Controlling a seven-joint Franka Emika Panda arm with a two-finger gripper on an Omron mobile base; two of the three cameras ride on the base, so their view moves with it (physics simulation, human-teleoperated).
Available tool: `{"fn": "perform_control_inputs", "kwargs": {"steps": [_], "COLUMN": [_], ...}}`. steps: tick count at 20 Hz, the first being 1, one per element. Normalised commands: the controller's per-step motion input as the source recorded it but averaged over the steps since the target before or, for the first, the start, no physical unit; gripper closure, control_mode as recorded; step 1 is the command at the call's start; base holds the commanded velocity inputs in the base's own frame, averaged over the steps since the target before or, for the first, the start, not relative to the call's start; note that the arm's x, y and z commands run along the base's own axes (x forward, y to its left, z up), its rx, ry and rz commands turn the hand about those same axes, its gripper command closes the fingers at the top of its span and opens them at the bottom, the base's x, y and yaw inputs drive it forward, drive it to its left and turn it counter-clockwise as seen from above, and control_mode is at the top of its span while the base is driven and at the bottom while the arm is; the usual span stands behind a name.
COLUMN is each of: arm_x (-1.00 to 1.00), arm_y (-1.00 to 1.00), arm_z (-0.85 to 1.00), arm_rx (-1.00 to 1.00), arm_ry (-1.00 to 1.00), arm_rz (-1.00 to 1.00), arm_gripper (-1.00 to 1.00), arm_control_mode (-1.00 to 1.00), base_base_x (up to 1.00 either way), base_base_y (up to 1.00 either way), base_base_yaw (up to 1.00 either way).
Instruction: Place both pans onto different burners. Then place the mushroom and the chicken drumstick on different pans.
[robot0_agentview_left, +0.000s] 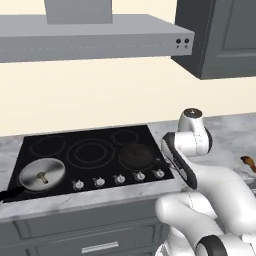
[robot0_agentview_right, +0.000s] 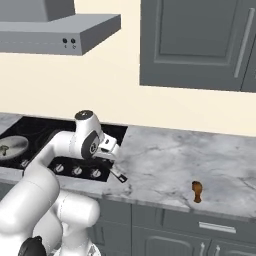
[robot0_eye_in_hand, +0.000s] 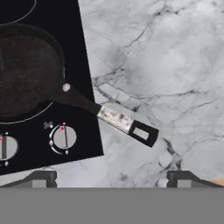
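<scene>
The silver pan (robot0_agentview_left: 42, 174) sits on the front-left burner of the black cooktop (robot0_agentview_left: 100, 137), with the tan mushroom (robot0_agentview_left: 43, 176) lying in it. On the front-right burner rests the dark pan (robot0_eye_in_hand: 26, 74), its black-and-pale handle (robot0_eye_in_hand: 119, 120) sticking out over the marble counter. My gripper (robot0_eye_in_hand: 111, 180) hovers open above the counter, a little short of that handle, with nothing between its fingertips (robot0_eye_in_hand: 41, 179). The orange-brown chicken drumstick (robot0_agentview_right: 197, 191) lies on the counter far to the right, well away from the cooktop.
A row of silver knobs (robot0_agentview_left: 119, 178) runs along the cooktop's front edge. The large middle burner (robot0_agentview_left: 90, 152) and two rear rings are bare. A range hood (robot0_agentview_left: 90, 37) and grey wall cabinets (robot0_agentview_right: 200, 42) hang overhead. Marble counter (robot0_agentview_right: 165, 155) stretches right.
</scene>
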Motion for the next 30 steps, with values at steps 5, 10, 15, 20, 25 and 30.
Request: {"fn": "perform_control_inputs", "kwargs": {"steps": [5, 10, 15, 20, 25, 30], "arm_x": [0.00, 0.00, 0.00, 0.00, 0.00, -0.06], "arm_y": [0.00, 0.00, 0.00, 0.00, 0.00, -0.16], "arm_z": [0.00, 0.00, 0.00, 0.00, 0.00, 0.00], "arm_rx": [0.00, 0.00, 0.00, 0.00, 0.00, 0.00], "arm_ry": [0.00, 0.00, 0.00, 0.00, 0.00, 0.00], "arm_rz": [0.00, 0.00, 0.00, 0.00, 0.00, 0.00], "arm_gripper": [-1.00, -1.00, -1.00, -1.00, -1.00, -1.00], "arm_control_mode": [1.00, 1.00, 1.00, 1.00, 1.00, -1.00], "base_base_x": [-0.13, -0.11, -0.11, -0.06, 0.00, 0.00], "base_base_y": [-0.48, -0.49, -0.45, -0.35, -0.08, 0.00], "base_base_yaw": [0.00, 0.00, 0.00, 0.00, 0.00, 0.00]}}
